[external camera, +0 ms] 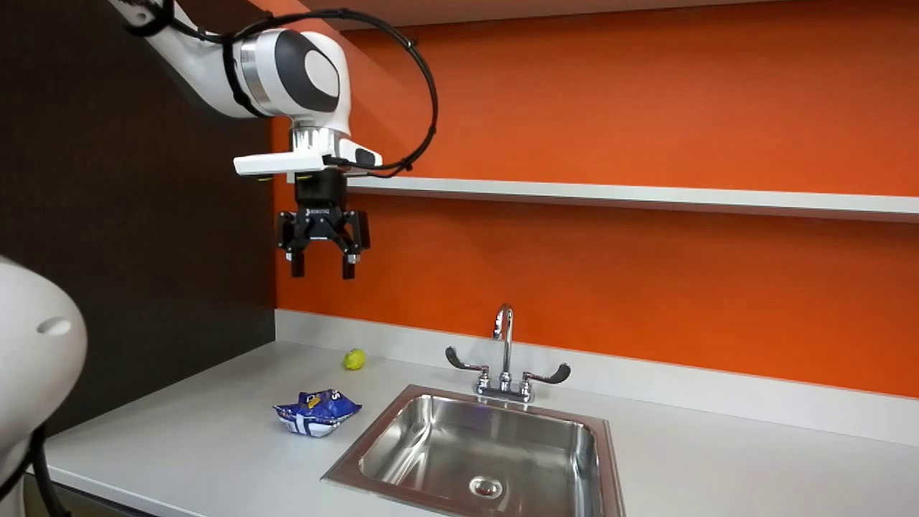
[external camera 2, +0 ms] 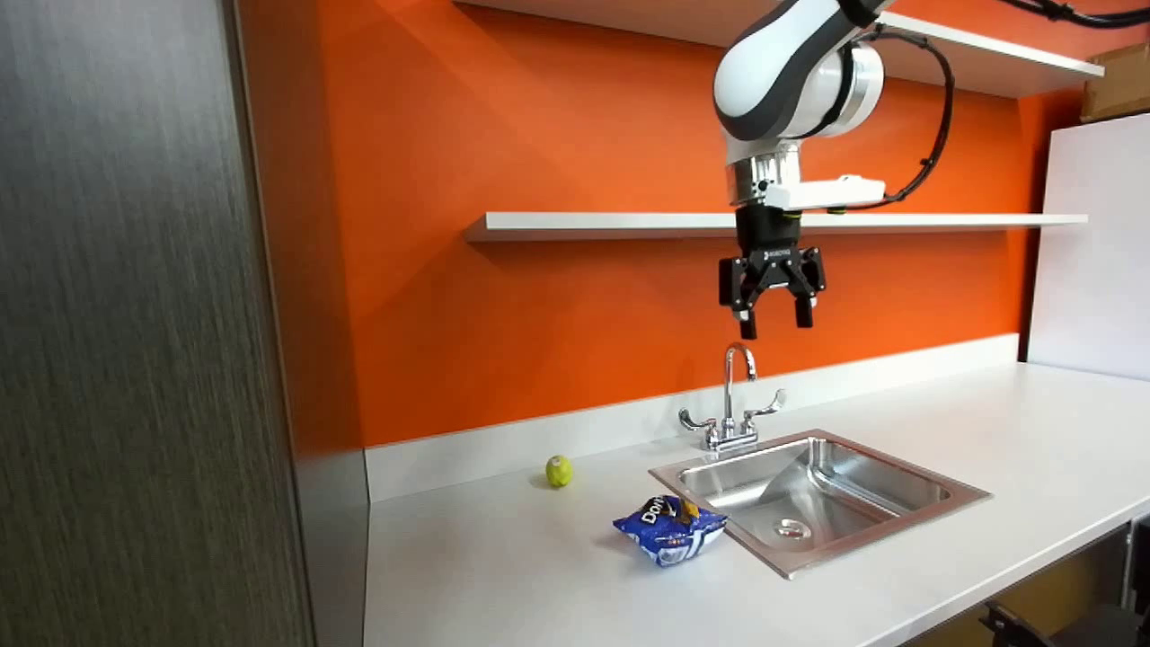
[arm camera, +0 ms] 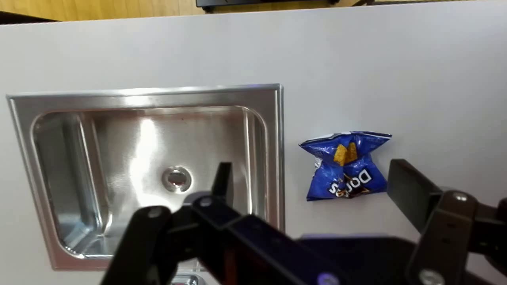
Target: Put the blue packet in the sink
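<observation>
The blue packet (external camera: 317, 414) is a small crinkled chip bag with white lettering. It lies on the counter beside the sink (external camera: 609, 467), apart from its rim. Both also show in an exterior view, the packet (external camera 2: 672, 532) near the rim (external camera 2: 898, 525). My gripper (external camera: 323, 273) is open and empty, high above the counter and pointing down; it also shows in an exterior view (external camera 2: 776, 330). In the wrist view the packet (arm camera: 348, 168) appears between the open fingers (arm camera: 311, 168), far below them, toward the right finger. The sink rim (arm camera: 274, 138) is left of it.
A yellow-green ball (external camera: 354, 359) sits on the counter near the back wall. A chrome two-handled faucet (external camera: 505, 359) stands at the sink's back edge. A white shelf (external camera 2: 611, 225) runs along the orange wall behind the gripper. A dark panel (external camera: 143, 215) bounds the counter's end.
</observation>
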